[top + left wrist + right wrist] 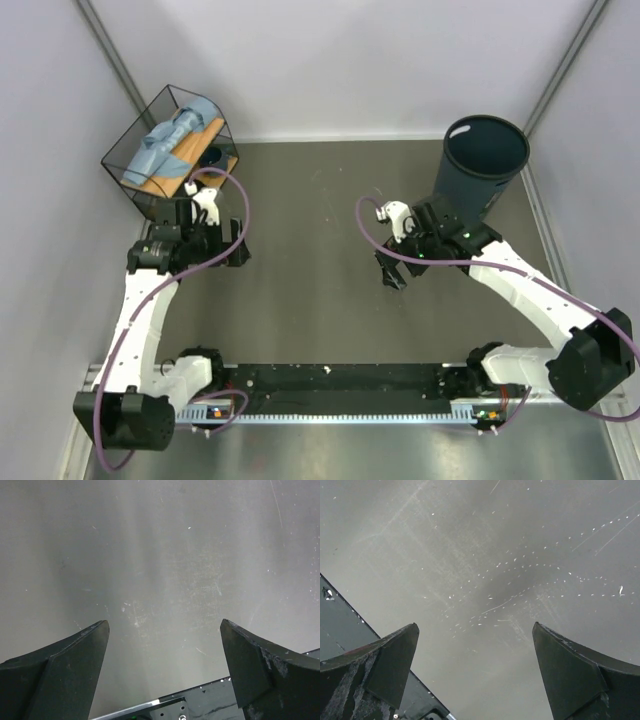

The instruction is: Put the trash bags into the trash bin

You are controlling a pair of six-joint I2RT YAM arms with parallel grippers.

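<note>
Nothing is done yet: the trash bags (170, 142) lie rolled in the wire basket (160, 184), well apart from the trash bin (470, 195), while the left gripper (165, 625) and the right gripper (475, 627) both stand wide apart, holding nothing.

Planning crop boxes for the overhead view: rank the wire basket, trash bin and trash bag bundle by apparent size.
Largest to smallest:
1. wire basket
2. trash bin
3. trash bags, rolled up inside the basket
</note>
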